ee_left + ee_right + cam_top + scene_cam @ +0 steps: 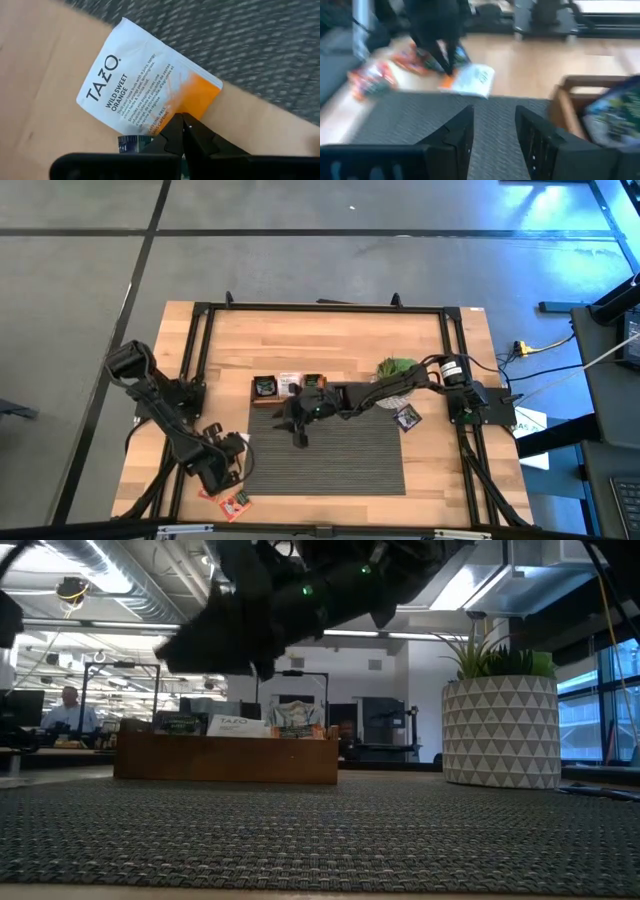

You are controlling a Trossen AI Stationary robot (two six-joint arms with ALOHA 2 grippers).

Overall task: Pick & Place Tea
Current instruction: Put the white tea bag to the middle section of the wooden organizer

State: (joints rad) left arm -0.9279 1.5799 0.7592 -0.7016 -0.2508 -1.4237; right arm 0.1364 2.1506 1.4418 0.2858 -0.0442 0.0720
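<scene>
pinching shut at the table's front left corner, left gripper (228, 476) with fingertips (181, 131) together on the orange edge of a white wild sweet orange sachet (145, 87); lying half on bare wood, half by the grey mat (330, 450). resting beside it, more loose sachets (234, 502) in orange-red. further right, standing at the mat's back edge, wooden tray (285, 388) with several sachets upright in its compartments (236, 726). hovering over the mat just in front of the tray, right gripper (298, 430), fingers (462, 135) parted and holding nothing. beyond it, potted plant (396, 367) and one dark sachet (407, 418) near the right arm's base. judging the risks: such a thin corner pinch could let the sachet swing or slip free on lifting; carrying it toward the tray could cross the right arm's reach and clip it; dropping it flat could topple the upright ones.
</scene>
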